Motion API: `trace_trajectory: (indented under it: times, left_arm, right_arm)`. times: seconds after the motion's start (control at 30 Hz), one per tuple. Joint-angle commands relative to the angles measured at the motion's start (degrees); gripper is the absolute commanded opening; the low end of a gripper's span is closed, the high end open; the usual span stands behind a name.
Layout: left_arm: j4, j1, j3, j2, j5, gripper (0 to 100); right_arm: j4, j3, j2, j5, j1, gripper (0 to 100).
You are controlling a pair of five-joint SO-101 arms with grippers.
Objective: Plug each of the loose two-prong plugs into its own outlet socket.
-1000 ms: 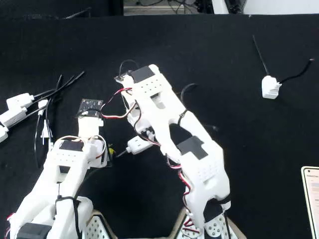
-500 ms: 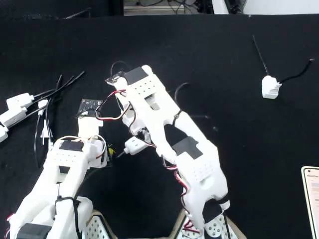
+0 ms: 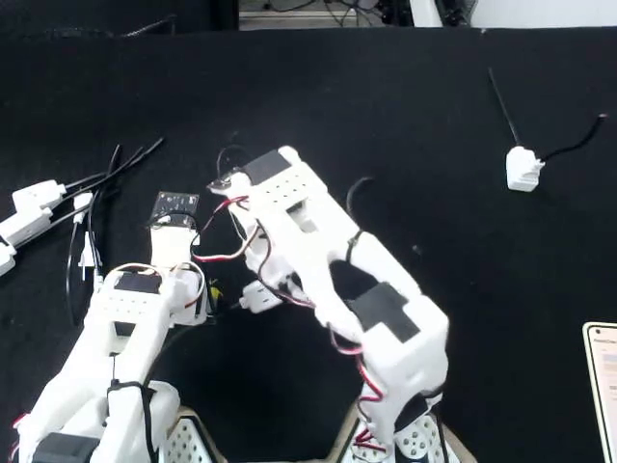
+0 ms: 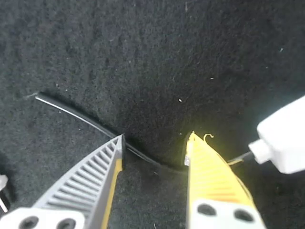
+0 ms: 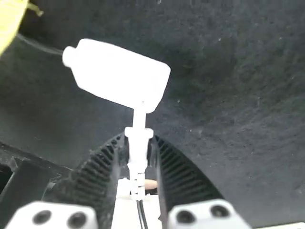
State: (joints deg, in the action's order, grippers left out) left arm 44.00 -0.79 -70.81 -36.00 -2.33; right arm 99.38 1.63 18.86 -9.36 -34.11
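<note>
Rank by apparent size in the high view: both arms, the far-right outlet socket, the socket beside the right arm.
Right arm, though raised nearer the camera.
Left arm.
Far-right outlet socket and socket beside the right arm look alike; the arm partly covers the latter, so unranked.

Fuzzy matt cloth table (image 4: 143,47), smooth plastic socket (image 5: 116,76) (white)

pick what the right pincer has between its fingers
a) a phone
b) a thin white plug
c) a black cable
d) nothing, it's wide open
B: in the right wrist view the right pincer is shut on the thin white plug, whose far end meets the white socket block.
</note>
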Motion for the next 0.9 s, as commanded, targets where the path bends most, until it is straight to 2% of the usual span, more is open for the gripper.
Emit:
trace_trajectory:
  times: [0.0,0.33,0.57,0.87]
  left_arm:
    - [-0.62,-0.84,0.31,-0.88,0.09,22]
    - [-0.62,-0.84,0.31,-0.88,0.09,22]
    - [-0.62,-0.84,0.4,-0.88,0.09,22]
    - [-0.62,-0.84,0.48,-0.88,0.09,22]
  right_arm:
    - [1.23,0.22,-4.97,-0.62,-1.05,1.0]
    - [1.49,2.77,-0.57,-2.9,0.88,1.0]
    - [1.41,9.1,2.07,-3.08,5.54,1.0]
    - [1.05,11.03,2.51,-2.9,0.0,1.0]
